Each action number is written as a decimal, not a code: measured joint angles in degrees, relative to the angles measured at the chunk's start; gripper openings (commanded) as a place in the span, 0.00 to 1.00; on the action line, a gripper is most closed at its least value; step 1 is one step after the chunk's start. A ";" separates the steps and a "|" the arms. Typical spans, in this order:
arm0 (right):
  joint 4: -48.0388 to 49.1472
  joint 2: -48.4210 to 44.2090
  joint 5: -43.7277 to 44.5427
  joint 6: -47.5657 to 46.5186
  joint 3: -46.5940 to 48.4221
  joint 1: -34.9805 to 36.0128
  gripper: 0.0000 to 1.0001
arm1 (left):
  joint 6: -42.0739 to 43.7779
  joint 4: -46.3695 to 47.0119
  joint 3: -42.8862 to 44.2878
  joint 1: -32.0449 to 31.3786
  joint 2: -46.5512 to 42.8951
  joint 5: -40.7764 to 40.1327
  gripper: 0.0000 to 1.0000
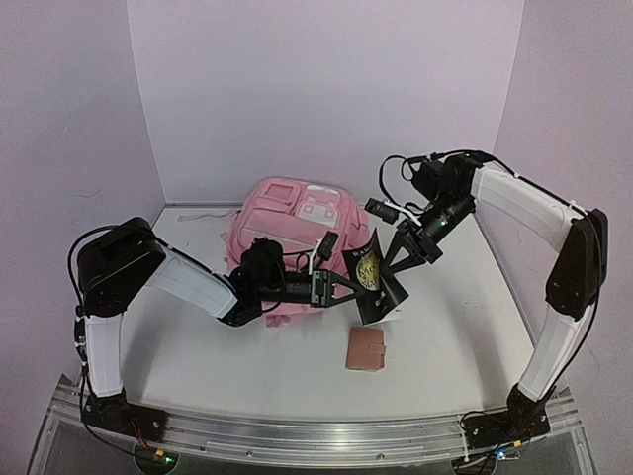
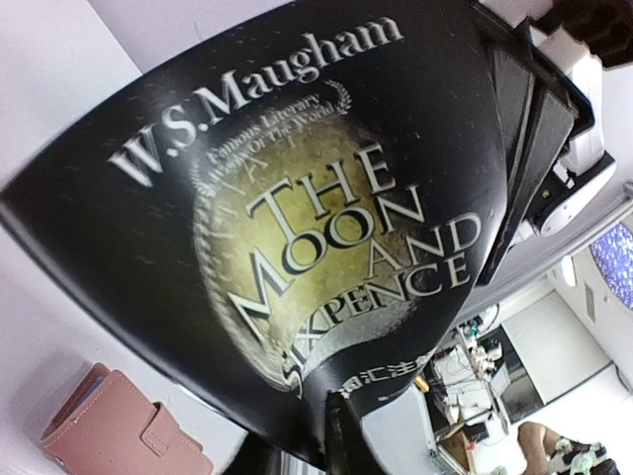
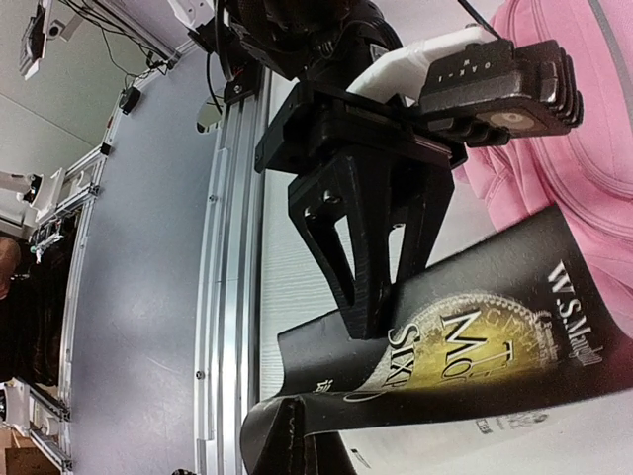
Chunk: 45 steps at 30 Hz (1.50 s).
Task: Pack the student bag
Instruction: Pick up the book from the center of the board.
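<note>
A black paperback, "The Moon and Sixpence" [image 1: 372,273], stands on edge above the table, held between both grippers. My left gripper [image 1: 356,288] is shut on the lower edge of its cover [image 2: 297,228]; the right wrist view shows those fingers [image 3: 371,317] pinched on the cover. My right gripper [image 1: 395,270] is shut on the curled corner of the book [image 3: 495,346], its own fingertips [image 3: 312,435] clamped there. The pink student bag [image 1: 292,213] lies behind the left arm, its pink fabric [image 3: 584,148] just beyond the book.
A small brown-pink wallet [image 1: 366,348] lies on the white table [image 1: 247,366] in front of the book, also low at the left as the wallet [image 2: 119,435]. An aluminium rail [image 1: 297,430] runs along the near edge. Lilac walls close off the back and both sides.
</note>
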 measured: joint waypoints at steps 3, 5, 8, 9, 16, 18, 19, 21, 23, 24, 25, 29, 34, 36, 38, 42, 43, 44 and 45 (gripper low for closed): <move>-0.19 0.02 0.23 1.02 0.58 -0.29 0.00 | 0.44 -0.06 -0.19 0.02 -0.97 -1.31 0.00; -0.24 0.05 0.18 1.81 1.19 -0.72 0.01 | 0.73 -0.42 -0.28 0.02 -1.86 -2.36 0.00; -0.20 0.24 0.07 3.39 2.05 -1.88 0.31 | 0.80 -0.55 -0.42 0.02 -2.97 -3.73 0.00; -0.19 0.27 0.22 4.67 2.15 -2.23 0.45 | 0.84 -0.54 -0.57 0.02 -3.33 -4.23 0.00; 2.81 0.22 2.98 22.32 1.96 -6.33 0.85 | 2.49 -1.06 -3.70 -0.25 -7.67 -10.23 0.00; 6.23 0.20 3.53 28.12 1.69 -8.59 0.85 | 3.44 -1.34 -5.10 -0.31 -10.24 -13.28 0.00; 7.83 0.14 3.71 30.31 1.41 -9.46 0.85 | 3.79 -1.39 -5.53 -0.33 -11.34 -14.88 0.00; 11.30 -0.16 3.87 34.70 0.42 -11.11 0.85 | 4.43 -1.30 -6.21 -0.35 -13.41 -18.23 0.00; 15.53 -1.06 2.79 40.08 -2.04 -11.81 0.85 | 5.17 -0.87 -6.86 -0.35 -15.32 -21.82 0.00; 17.52 -1.54 1.95 42.62 -3.43 -11.82 0.85 | 5.39 -0.42 -7.12 -0.35 -16.00 -23.56 0.00; 19.18 -1.91 1.10 44.84 -4.63 -11.68 0.85 | 5.53 0.16 -7.31 -0.35 -16.47 -25.30 0.00; 28.94 -3.74 -2.65 53.91 -10.86 -10.09 0.84 | 5.58 3.27 -7.99 -0.35 -16.71 -31.66 0.00; 46.21 -9.59 -5.42 66.64 -22.01 -6.94 0.84 | 5.27 8.31 -8.54 -0.35 -16.33 -38.57 0.00; 52.07 -11.44 -5.81 71.00 -24.60 -5.81 0.83 | 5.23 11.12 -8.54 -0.35 -15.47 -39.89 0.00; 56.77 -12.06 -5.92 74.22 -25.11 -4.93 0.82 | 5.03 13.84 -8.47 -0.49 -14.02 -40.67 0.00; 65.88 -12.11 -5.63 80.16 -25.79 -3.40 0.80 | 4.64 16.13 -7.59 -1.42 -10.93 -41.33 0.00; 68.16 -12.11 -5.47 81.59 -26.18 -3.06 0.79 | 4.38 16.37 -7.22 -1.74 -10.22 -41.41 0.00; 70.09 -12.11 -5.24 82.98 -26.49 -2.66 0.77 | 4.01 16.60 -6.93 -1.99 -9.57 -41.43 0.00; 71.70 -12.09 -4.95 84.13 -26.63 -2.28 0.73 | 3.66 16.90 -6.70 -2.18 -8.95 -41.43 0.00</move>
